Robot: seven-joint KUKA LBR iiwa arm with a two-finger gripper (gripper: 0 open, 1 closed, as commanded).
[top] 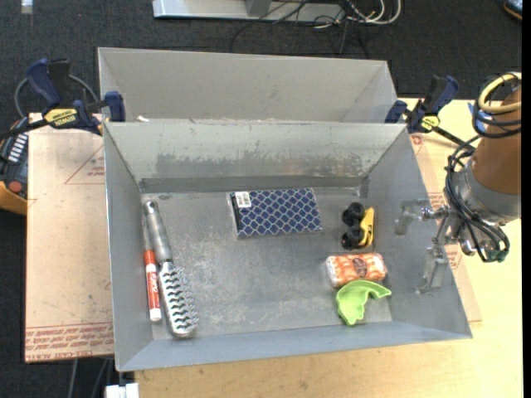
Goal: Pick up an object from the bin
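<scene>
The gripper (423, 249) hangs over the sloping right wall of the grey bin (249, 152). Its two fingers are spread wide apart, and only the bin wall shows between them. Three small things lie close to it on the bin floor. The yellow and black toy (358, 226) is to its left, the orange snack packet (357, 269) is just below the toy, and the green plastic piece (358, 301) touches the packet's lower edge. A blue patterned box (276, 212) lies in the middle by the back wall. Far away on the left side lie a silver hairbrush (170, 280) and a red marker (153, 284), side by side.
</scene>
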